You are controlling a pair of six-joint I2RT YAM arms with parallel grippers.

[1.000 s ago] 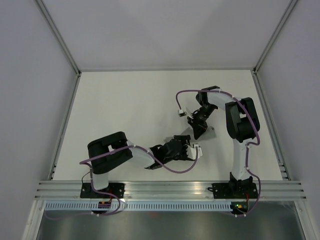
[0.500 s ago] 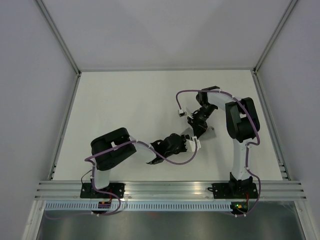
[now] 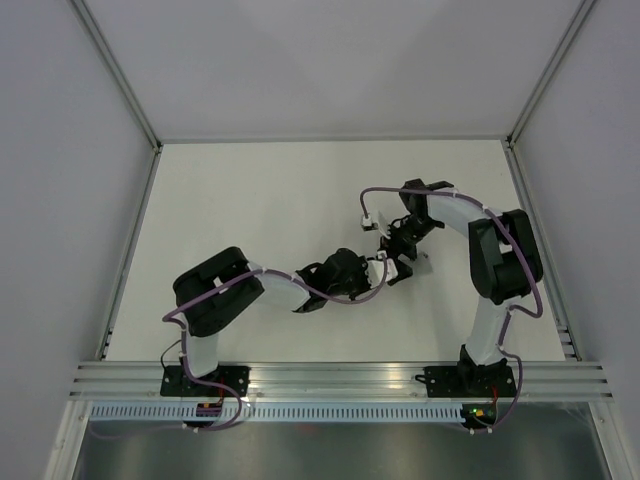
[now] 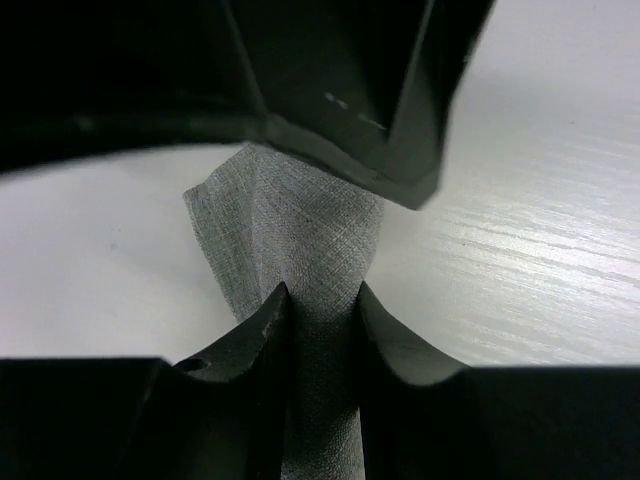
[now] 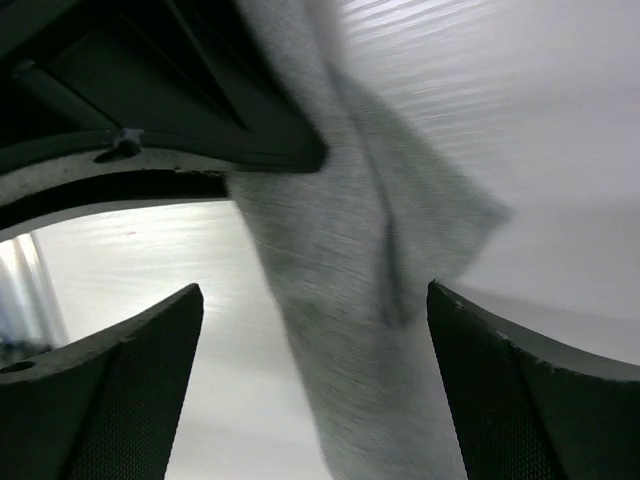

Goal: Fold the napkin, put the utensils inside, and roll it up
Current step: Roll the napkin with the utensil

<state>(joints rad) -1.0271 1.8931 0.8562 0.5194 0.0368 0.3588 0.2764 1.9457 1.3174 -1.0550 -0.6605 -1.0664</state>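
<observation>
Napkin (image 4: 290, 235) pinched in left gripper (image 4: 321, 305) — inside spread right gripper (image 5: 312, 300)

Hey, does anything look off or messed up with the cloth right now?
Yes. The napkin is not lying flat: it is bunched into a narrow, creased strip between the two arms. The left claw pinches it, while the right claw stands open around it.

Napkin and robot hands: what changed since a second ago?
The left gripper moved away from its base toward the right gripper and closed on the napkin, pinching a fold. The right gripper opened wide and let go; the cloth now sits untouched between its jaws. The napkin stayed bunched in the middle of the table.
</observation>
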